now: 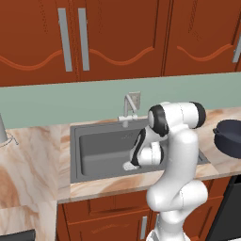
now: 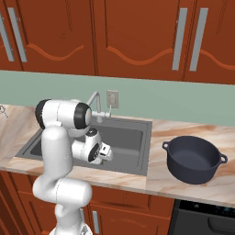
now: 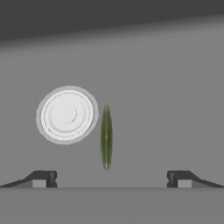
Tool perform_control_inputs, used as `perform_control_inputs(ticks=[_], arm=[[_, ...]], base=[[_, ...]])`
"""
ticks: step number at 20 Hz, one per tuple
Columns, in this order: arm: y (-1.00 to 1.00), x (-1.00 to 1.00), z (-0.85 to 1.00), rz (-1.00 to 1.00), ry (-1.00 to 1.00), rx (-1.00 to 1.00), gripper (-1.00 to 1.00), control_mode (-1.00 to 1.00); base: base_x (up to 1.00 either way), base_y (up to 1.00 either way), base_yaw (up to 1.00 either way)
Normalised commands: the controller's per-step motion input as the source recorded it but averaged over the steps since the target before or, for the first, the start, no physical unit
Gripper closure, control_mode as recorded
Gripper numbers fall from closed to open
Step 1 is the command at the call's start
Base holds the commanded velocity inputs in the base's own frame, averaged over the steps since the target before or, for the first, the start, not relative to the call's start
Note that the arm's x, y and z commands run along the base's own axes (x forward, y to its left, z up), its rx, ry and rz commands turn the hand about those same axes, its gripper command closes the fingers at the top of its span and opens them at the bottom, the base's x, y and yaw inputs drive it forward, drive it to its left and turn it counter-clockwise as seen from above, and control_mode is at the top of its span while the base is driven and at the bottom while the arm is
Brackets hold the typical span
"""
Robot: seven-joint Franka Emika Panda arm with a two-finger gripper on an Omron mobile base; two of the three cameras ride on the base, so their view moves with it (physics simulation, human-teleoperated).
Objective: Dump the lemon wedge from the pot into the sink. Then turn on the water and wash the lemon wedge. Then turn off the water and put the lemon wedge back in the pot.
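The lemon wedge lies as a thin yellowish-green sliver on the dark grey floor of the sink, right beside the round silver-white drain. My gripper hangs open just above it, the wedge lying between the lines of the two wide-apart fingertips and nothing held. From the base cameras my hand is lowered inside the sink. The dark navy pot stands upright on the counter to the right of the sink.
A small silver faucet rises at the sink's back edge, with no water seen running. Marble counter surrounds the basin. Red-brown cabinets hang above the green backsplash.
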Motion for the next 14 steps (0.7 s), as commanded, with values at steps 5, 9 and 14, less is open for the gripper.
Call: perform_control_inputs(ticks=[5, 9, 14], arm=[[0.00, 0.05, -0.17, 0.00, 0.00, 0.00, -1.00, -1.00], [0.01, 0.02, -0.21, 0.00, 0.00, 0.00, -1.00, -1.00], [0.01, 0.07, -0.22, 0.00, 0.00, 0.00, -1.00, -1.00]], base=[[0.00, 0.00, 0.00], [0.00, 0.00, 0.00], [0.00, 0.00, 0.00]])
